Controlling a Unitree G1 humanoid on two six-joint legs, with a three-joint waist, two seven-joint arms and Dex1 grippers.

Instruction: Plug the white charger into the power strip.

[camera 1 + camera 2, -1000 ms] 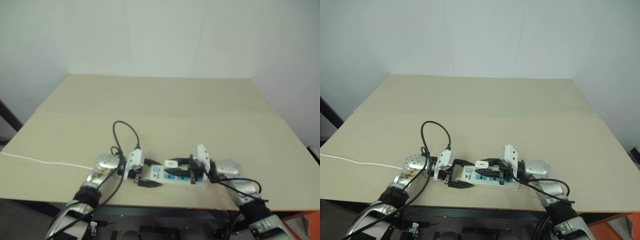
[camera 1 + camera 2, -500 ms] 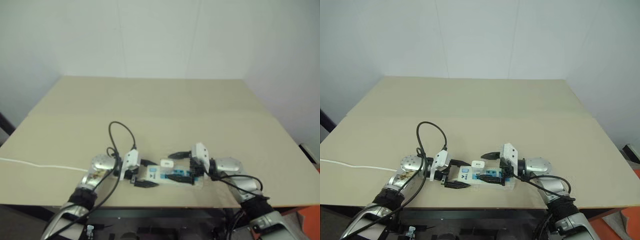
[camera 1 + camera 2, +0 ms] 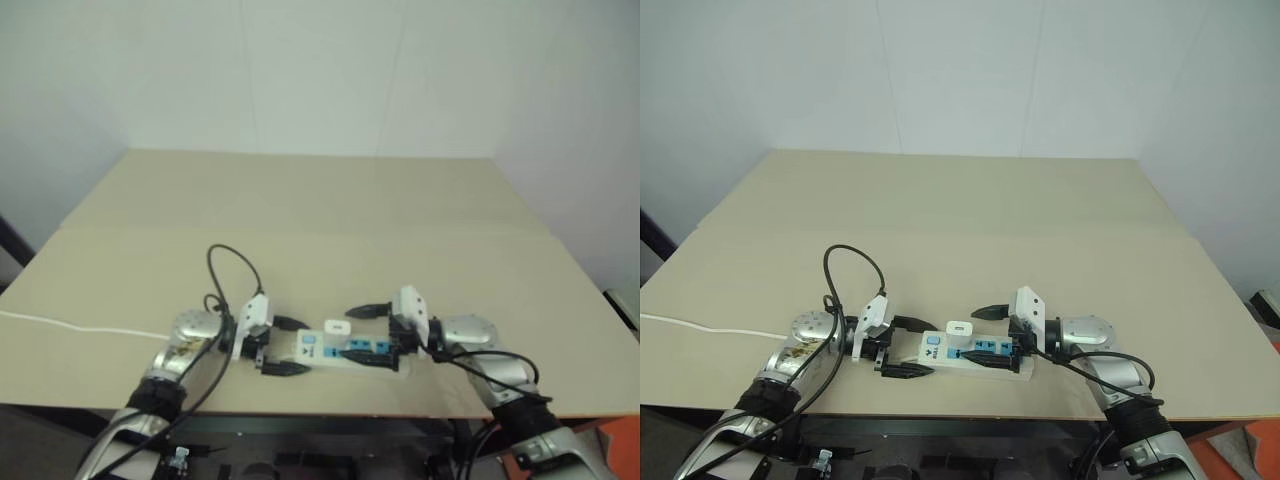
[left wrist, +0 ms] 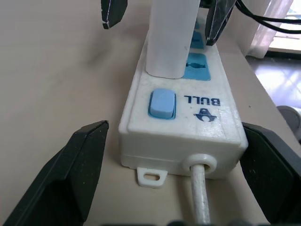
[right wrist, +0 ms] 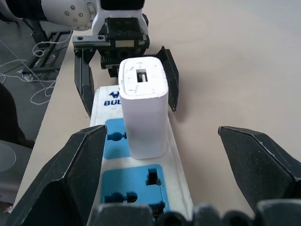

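Head view: our white charger (image 3: pixel 959 329) stands upright in the power strip (image 3: pixel 975 357) near the worktop (image 3: pixel 960 220) edge, strip running left-right. Wrist views: left gripper (image 4: pixel 174 188) and right gripper (image 5: pixel 176 174) both spread wide, straddling opposite strip ends, gripping nothing.

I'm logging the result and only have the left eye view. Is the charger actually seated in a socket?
Observer: Yes. In the right wrist view the white charger stands upright, its base down on the power strip.
Operator: Which socket?
Observer: The one beside the blue switch, at the cord end.
Operator: Is anything gripping it?
Observer: No. The right gripper is open, fingers wide on either side of it. The left gripper is open too, flanking the cord end.
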